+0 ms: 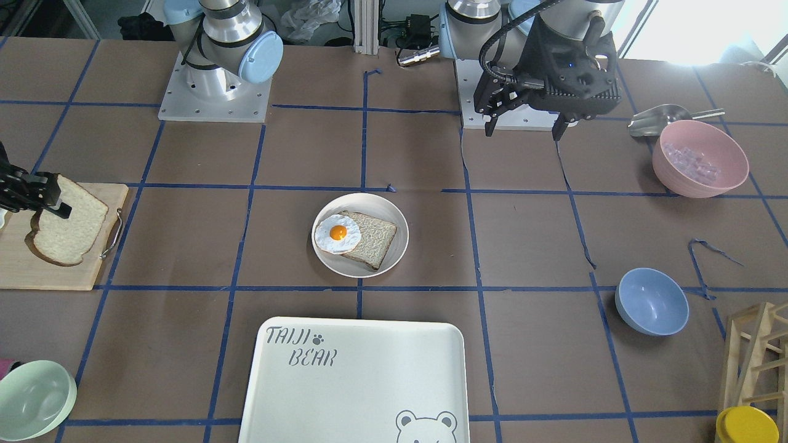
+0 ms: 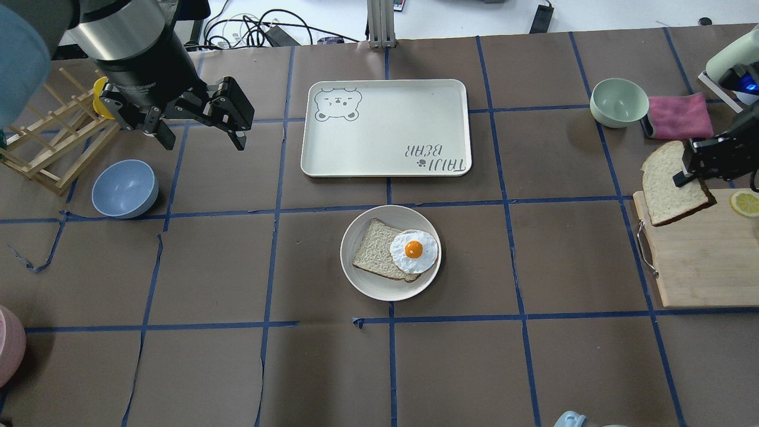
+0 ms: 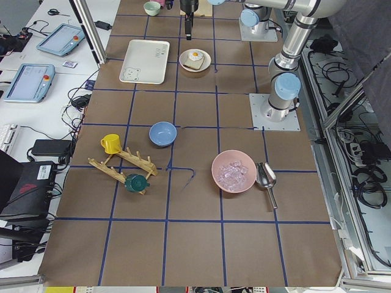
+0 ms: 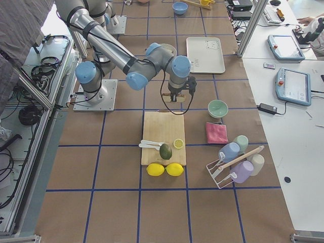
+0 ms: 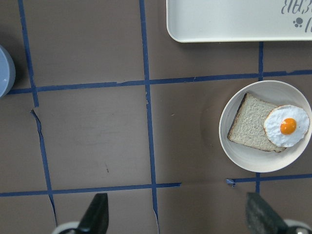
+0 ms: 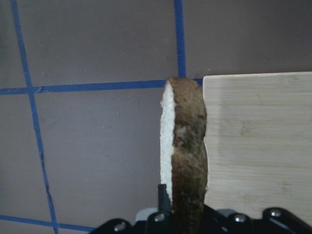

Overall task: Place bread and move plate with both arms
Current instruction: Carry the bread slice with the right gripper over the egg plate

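The bread (image 2: 669,182), a domed white slice with brown crust, hangs in my right gripper (image 2: 694,167), lifted over the far end of a wooden cutting board (image 2: 699,261). The gripper is shut on it; the right wrist view shows the crust (image 6: 187,161) edge-on between the fingers. The bread also shows at the front view's left (image 1: 69,221). The cream plate (image 2: 372,284) sits mid-table holding a squarer slice (image 2: 375,256) and a fried egg (image 2: 414,250). My left gripper (image 2: 198,139) hangs open and empty above the table, left of the bear tray (image 2: 385,127).
A blue bowl (image 2: 124,188) and wooden rack (image 2: 53,148) lie at left. A green bowl (image 2: 619,102), pink cloth (image 2: 679,115) and lemon slice (image 2: 745,203) are at right. A pink bowl (image 1: 700,158) and metal scoop (image 1: 659,120) stand near the left arm's base.
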You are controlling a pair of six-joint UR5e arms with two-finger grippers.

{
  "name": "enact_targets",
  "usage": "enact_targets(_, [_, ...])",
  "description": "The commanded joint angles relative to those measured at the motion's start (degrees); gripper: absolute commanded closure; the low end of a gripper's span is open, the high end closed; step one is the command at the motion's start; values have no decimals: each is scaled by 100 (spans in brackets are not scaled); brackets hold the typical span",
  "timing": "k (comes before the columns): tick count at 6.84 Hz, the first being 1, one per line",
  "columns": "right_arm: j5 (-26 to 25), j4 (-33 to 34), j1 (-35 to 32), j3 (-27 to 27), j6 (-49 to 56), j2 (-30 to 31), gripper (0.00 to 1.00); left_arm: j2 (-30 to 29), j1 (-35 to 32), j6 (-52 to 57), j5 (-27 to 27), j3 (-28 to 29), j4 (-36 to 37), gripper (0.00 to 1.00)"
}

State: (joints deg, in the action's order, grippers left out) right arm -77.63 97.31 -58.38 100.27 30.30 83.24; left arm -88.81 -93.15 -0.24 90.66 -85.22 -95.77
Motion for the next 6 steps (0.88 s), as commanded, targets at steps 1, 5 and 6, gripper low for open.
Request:
enact_targets(1, [736, -81, -1310, -139, -1178, -18, 100, 21, 8, -20, 22, -13, 156, 0])
enact_targets(5, [2030, 4424, -3579, 1719, -4339, -105, 100, 39, 25, -11, 257, 14, 164, 0])
enact_targets(6, [2067, 5473, -3837, 2107, -4662, -437, 100, 39, 25, -29, 276, 14, 164, 0])
